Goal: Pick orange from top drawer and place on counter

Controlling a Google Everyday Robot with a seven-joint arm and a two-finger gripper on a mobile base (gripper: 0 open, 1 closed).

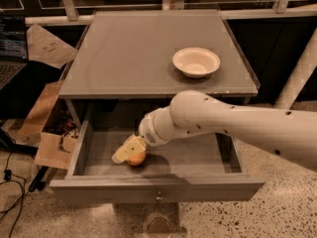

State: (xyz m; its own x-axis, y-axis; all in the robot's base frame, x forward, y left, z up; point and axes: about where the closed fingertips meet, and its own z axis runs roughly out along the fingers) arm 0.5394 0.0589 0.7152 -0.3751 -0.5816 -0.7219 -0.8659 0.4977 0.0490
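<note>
Gripper [128, 151] is sitting low inside the open top drawer [158, 190], lower centre-left of the frame, and is covering the upper left side of the orange [137, 159]. Cannot tell whether it is spread or pinching the fruit.

Orange is lying on the drawer floor, left of centre and near the front panel, with only its lower right part showing under the gripper.

White arm [223, 128] is stretching in from the right edge of the frame, crossing above the right half of the drawer.

Drawer is standing pulled well out; small round knob [159, 198] is showing at the centre of its front.

Counter [129, 58] is filling the upper middle of the frame. A cream bowl [196, 62] is sitting on it toward the right front corner, upright.

Left of the cabinet, a cardboard box [49, 150] is resting on the speckled floor [277, 212], and a laptop [11, 48] is showing at the upper left edge
</note>
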